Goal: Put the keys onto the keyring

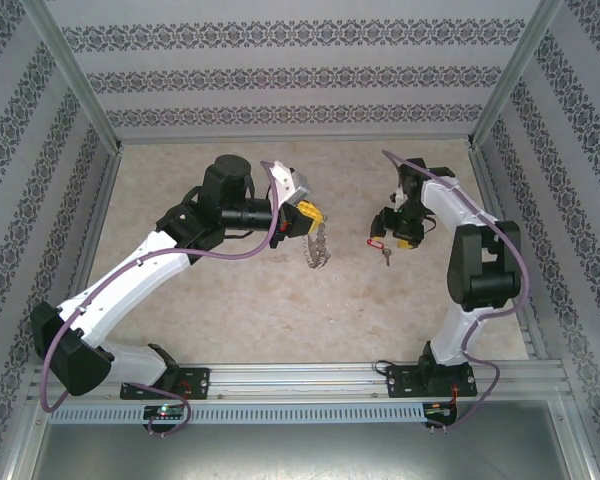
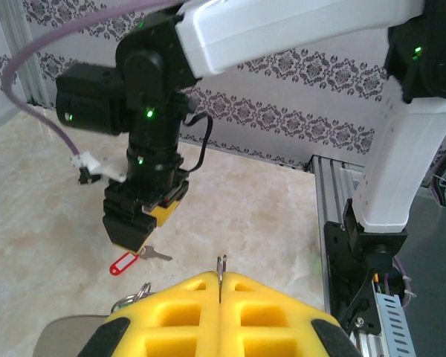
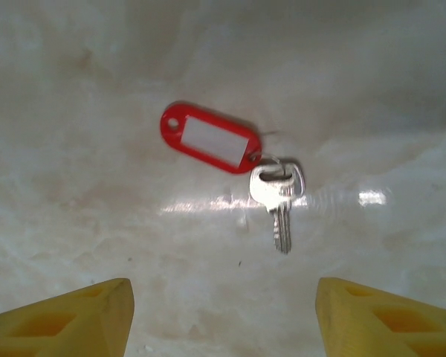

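Robot lab cell: aluminium frame point(image 1: 300, 378), patterned wall panels point(image 1: 300, 70), marble-look tabletop point(image 1: 280, 310).

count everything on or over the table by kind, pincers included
pincers: 2 (left pincer, right pincer)
keyring: 1
bunch of keys: 1
red tag: 1
total: 5

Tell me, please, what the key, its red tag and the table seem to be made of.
Key: silvery metal, shiny, catching light. Tag: red plastic, probably, glossy, with white paper-like insert. Table: pale marbled surface with glare; stone or laminate, unclear.
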You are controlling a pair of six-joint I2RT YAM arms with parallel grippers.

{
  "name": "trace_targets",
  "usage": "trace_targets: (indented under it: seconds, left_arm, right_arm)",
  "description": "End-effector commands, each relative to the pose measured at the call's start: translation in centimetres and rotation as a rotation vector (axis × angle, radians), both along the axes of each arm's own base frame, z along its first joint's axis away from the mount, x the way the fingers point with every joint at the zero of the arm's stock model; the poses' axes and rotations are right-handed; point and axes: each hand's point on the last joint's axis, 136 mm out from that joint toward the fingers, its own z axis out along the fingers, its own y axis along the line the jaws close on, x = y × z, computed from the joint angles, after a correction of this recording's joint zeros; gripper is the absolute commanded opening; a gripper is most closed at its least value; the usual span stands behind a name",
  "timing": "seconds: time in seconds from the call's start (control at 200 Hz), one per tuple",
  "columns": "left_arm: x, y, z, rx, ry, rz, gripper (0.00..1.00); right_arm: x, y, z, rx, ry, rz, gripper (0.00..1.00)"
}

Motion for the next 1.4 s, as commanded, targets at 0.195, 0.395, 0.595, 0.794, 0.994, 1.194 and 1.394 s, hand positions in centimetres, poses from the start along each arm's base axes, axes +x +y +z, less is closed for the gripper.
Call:
trace_targets:
  seconds: [0.195, 0.395, 0.595, 0.794, 0.994, 1.194, 1.394]
  left_arm:
    - [-0.8, 0.6, 1.8, -0.067, -0.046, 0.005, 0.00]
    - [-0.8, 1.0, 1.5, -0.071, -0.037, 0.021, 0.00]
    - [-0.4, 0.9, 1.4, -0.070, -0.031, 0.017, 0.00]
    - [-0.3, 0.8, 1.1, -0.077, -0.016, 0.018, 0.00]
    - [0.0, 0.8, 1.1, -0.076, -0.014, 0.025, 0.00]
    - [0.1, 0.8, 1.2, -0.080, -0.011, 0.033, 0.00]
    - [0.4, 0.9, 1.4, -0.097, -0.005, 0.042, 0.00]
  right_arm:
    - [1.3, -0.8, -3.8, -0.034, 0.051, -0.071, 0.57]
    - [1.9, -0.5, -4.4, -0.025, 0.047, -0.080, 0.56]
    - [1.7, -0.3, -4.9, -0.029, 0.059, -0.071, 0.45]
    - [1.7, -0.3, -4.6, -0.036, 0.041, -0.063, 0.40]
    - [1.9, -0.2, -4.5, -0.042, 0.032, -0.056, 0.33]
    - [1.8, -0.3, -4.3, -0.058, 0.029, -0.042, 0.33]
    - [1.9, -0.6, -3.2, -0.120, 0.000, 0.020, 0.41]
